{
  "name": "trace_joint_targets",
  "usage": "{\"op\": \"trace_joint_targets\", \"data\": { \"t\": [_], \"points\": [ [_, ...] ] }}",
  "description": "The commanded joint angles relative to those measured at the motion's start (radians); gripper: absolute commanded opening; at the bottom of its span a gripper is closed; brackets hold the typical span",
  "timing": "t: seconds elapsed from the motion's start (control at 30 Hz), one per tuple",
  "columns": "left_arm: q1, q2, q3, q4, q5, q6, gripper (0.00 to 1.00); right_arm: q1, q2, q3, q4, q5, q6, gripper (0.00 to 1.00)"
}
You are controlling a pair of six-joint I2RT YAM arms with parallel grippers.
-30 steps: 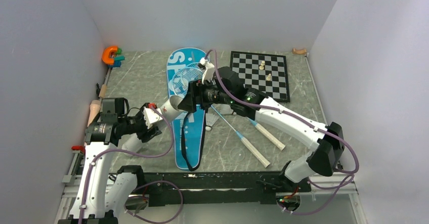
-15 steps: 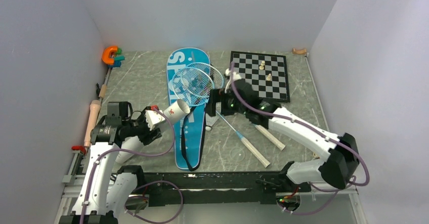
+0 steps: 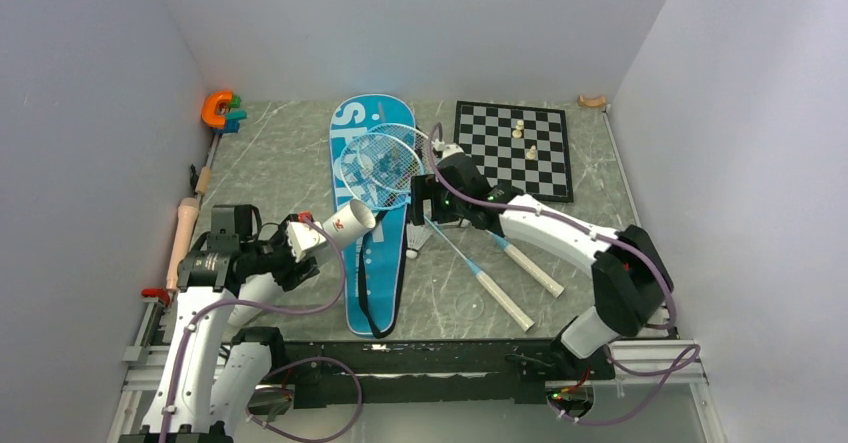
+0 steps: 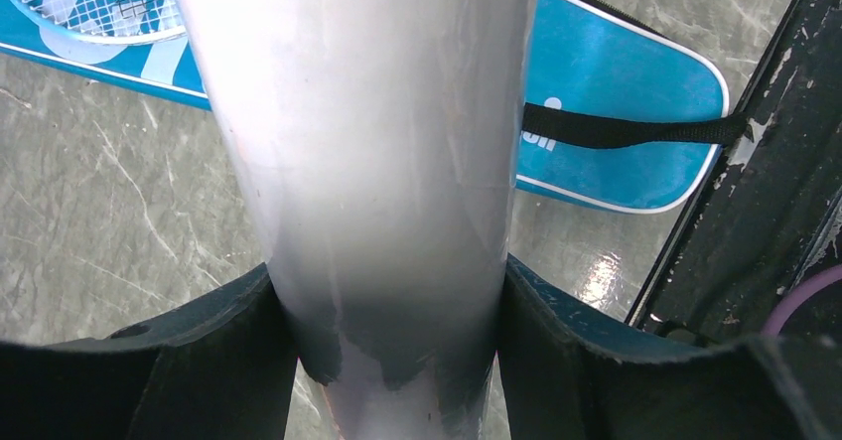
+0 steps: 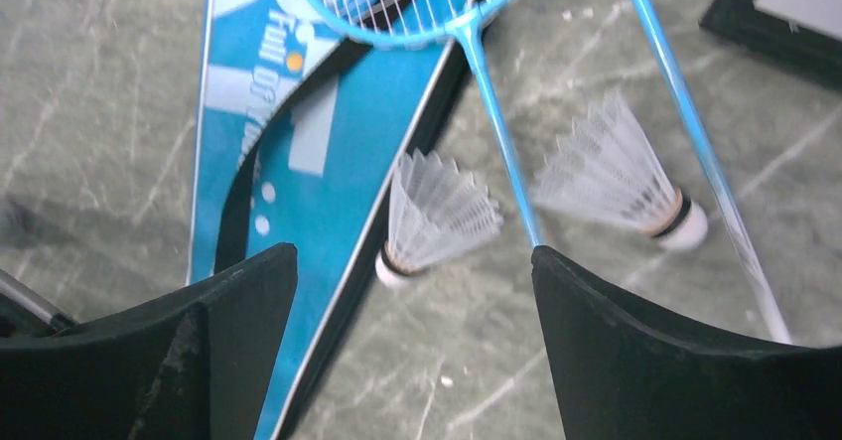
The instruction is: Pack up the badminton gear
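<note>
The left fingers (image 4: pixel 179 361) clamp a smooth white cylindrical tube (image 4: pixel 367 162), held tilted above the grey marbled counter (image 4: pixel 109 221). The right fingers (image 5: pixel 238 301) stand wide apart around nothing, hovering over two white feathered shuttlecocks (image 5: pixel 437 217) that lie on the counter just beside the long blue racket-shaped bag (image 5: pixel 328 162). One shaft of the two slim blue-framed rackets (image 3: pixel 380 163) passes between the shuttlecocks. The rackets' stringed heads overlap on the bag's wide end.
</note>
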Motion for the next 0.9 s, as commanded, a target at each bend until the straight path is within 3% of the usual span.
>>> {"op": "trace_joint_targets", "data": {
  "t": [0.0, 0.37, 0.87],
  "points": [
    [-0.002, -0.013, 0.007, -0.027, 0.025, 0.009, 0.48, -0.024, 0.106, 0.087, 0.122, -0.109, -0.081, 0.88],
    [-0.002, -0.025, 0.006, -0.058, 0.03, 0.037, 0.48, -0.04, 0.234, 0.074, 0.195, -0.236, -0.096, 0.69],
    [-0.002, -0.022, 0.015, -0.059, 0.031, 0.039, 0.48, -0.041, 0.076, -0.113, 0.225, -0.29, -0.046, 0.43]
  ]
}}
